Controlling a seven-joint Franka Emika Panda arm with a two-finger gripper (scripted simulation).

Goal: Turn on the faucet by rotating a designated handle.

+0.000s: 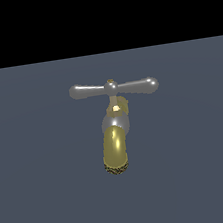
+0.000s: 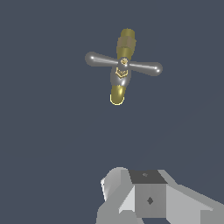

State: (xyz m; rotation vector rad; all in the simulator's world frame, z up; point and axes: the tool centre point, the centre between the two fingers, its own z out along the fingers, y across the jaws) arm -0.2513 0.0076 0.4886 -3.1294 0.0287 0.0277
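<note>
Two bulb-ended arms of the handle (image 1: 113, 88) are sitting crosswise atop the faucet (image 1: 115, 133), untouched. I'm hovering my gripper (image 2: 131, 192) well apart from it, lining up an approach; can't tell whether my fingers are apart or together.

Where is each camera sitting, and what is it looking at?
Exterior view: off the arm, slightly above, facing the faucet spout-on with the handle across the top; no robot part shows.
Wrist view: on the wrist, looking down at the faucet from a distance; only grey gripper housing shows, fingers not clear.
Both share the faucet, its handle and the grey floor.
</note>
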